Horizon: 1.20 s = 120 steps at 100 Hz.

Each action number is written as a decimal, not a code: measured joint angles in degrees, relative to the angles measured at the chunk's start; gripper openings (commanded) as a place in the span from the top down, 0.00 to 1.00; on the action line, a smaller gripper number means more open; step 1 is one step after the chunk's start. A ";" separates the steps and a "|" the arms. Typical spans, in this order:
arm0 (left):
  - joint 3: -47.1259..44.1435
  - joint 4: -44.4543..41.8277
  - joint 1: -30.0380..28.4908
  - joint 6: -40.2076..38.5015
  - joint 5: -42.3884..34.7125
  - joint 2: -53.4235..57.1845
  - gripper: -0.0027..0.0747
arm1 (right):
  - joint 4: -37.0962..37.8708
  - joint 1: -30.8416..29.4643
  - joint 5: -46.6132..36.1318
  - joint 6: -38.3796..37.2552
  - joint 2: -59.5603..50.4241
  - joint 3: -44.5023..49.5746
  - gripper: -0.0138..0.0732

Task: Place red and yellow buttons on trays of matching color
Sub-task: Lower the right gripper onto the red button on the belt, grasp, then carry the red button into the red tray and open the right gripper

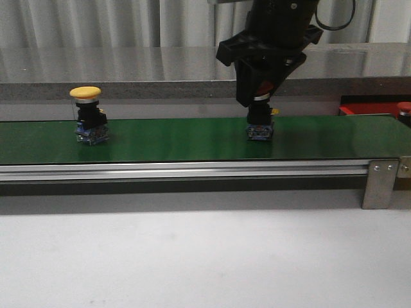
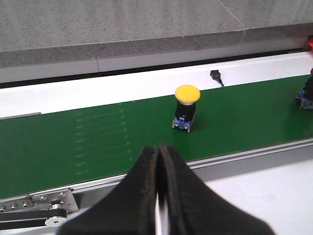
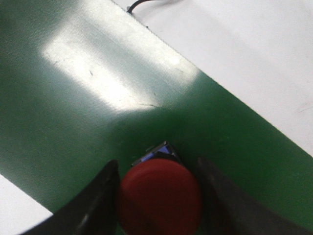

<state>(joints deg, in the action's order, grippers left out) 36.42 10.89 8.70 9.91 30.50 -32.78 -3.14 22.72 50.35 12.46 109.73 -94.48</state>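
While right gripper [image 3: 159,196] straddles domed red button [image 3: 160,196], belt [image 3: 73,107] looks matte green.

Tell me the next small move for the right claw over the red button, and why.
Probably close the right claw on the red button. The wrist view shows its fingers flanking the cap with slim gaps, so it looks open and not yet gripping. The button stands on the green belt; the red tray lies further right.

belt [image 1: 180,138]: matt green weave, sheen patch | belt rail [image 1: 186,170]: brushed aluminium | red button [image 3: 160,196] cap: smooth plastic | bench [image 1: 192,256]: matt white
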 measured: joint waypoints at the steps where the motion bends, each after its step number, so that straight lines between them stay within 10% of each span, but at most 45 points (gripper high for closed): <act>1: 0.00 0.00 0.00 0.00 0.00 0.00 0.99 | 0.00 0.00 0.00 0.00 0.00 0.00 0.57; 36: 0.00 0.00 0.00 0.00 0.00 0.00 0.99 | 0.00 -4.42 0.21 -4.92 -4.80 0.00 0.57; 120: 0.00 0.00 0.00 0.00 0.00 0.00 0.99 | 0.00 -36.17 5.30 -10.21 -10.95 0.59 0.57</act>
<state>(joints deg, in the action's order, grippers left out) 36.42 10.89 8.70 9.91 30.50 -32.78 -3.14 -13.45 55.65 2.25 98.78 -93.89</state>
